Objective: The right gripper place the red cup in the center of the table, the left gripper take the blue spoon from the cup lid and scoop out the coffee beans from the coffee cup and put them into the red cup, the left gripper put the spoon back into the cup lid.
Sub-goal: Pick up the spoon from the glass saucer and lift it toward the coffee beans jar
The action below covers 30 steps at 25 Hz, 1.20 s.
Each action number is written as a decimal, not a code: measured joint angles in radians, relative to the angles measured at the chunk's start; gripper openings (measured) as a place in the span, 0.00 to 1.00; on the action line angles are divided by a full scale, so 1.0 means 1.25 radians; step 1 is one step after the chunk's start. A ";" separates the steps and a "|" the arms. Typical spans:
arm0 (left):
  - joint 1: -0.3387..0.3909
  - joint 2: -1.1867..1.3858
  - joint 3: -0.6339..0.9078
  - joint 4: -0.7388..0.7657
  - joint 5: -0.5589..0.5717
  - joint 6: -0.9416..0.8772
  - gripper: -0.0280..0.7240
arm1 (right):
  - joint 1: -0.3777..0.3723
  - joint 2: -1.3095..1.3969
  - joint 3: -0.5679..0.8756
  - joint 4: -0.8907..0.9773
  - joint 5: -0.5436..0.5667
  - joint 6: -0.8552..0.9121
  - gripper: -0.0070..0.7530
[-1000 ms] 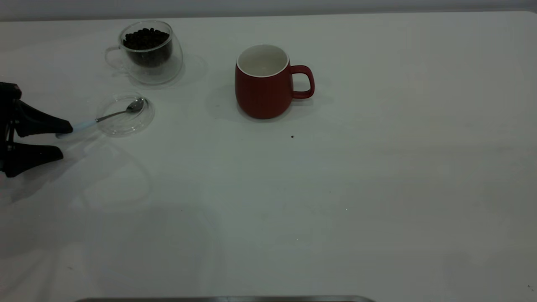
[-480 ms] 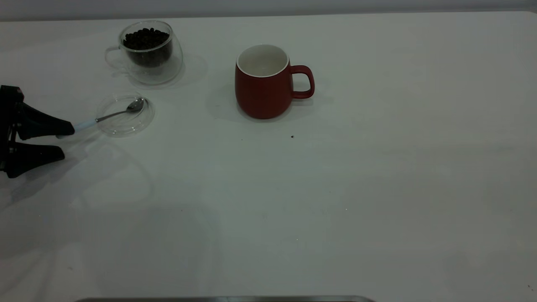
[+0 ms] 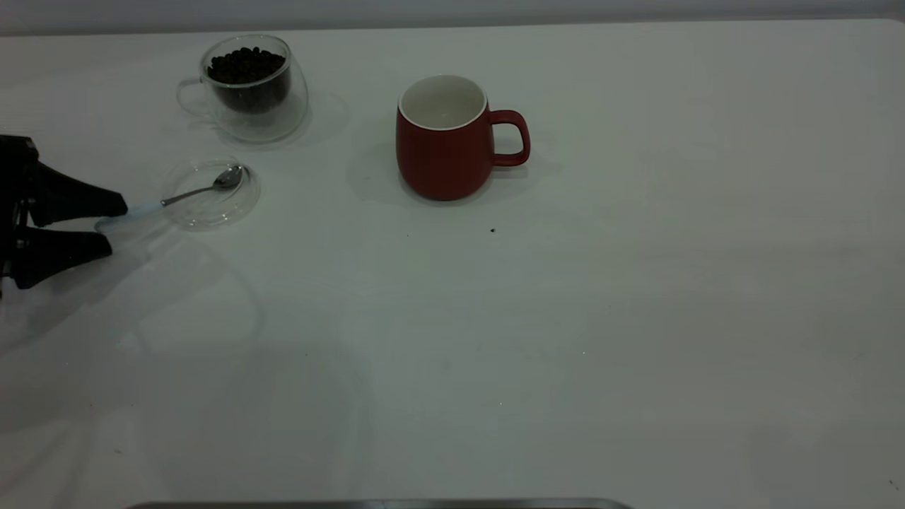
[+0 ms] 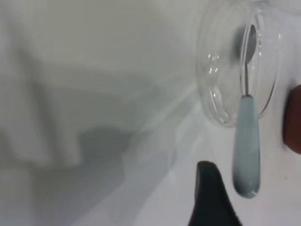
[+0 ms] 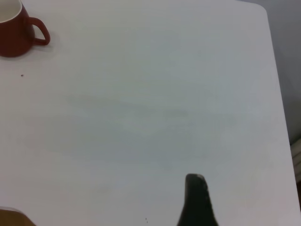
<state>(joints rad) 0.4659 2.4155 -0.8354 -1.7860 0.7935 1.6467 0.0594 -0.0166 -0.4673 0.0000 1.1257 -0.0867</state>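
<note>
Near the table's [image 3: 636, 318] left edge, the blue spoon [image 3: 152, 206] lies with its bowl in the cup lid [image 3: 211, 192] and its handle between the parted fingers of my left gripper [image 3: 106, 226], so I judge pick-up is in hand: close, then lift. Coffee beans [image 3: 245, 65] fill the coffee cup [image 3: 249, 88] by the far edge; the red cup [image 3: 444, 139], nearer the middle, is empty. My right gripper [image 5: 196, 197] hangs off by the right edge, open.

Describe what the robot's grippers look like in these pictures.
The left gripper is matte black, with two tapered fingers narrowing to blunt tips, no markings or cables visible. Of the right gripper, only one black, round-tipped finger shows.
</note>
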 joint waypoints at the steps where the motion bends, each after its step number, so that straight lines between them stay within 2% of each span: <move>1: 0.000 0.000 0.000 0.000 0.000 0.000 0.72 | 0.000 0.000 0.000 0.000 0.000 0.000 0.78; 30: -0.006 0.034 -0.017 -0.002 0.000 -0.001 0.72 | 0.000 0.000 0.000 0.000 0.000 0.000 0.78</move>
<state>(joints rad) 0.4585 2.4583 -0.8564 -1.7886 0.7936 1.6456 0.0594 -0.0166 -0.4673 0.0000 1.1257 -0.0867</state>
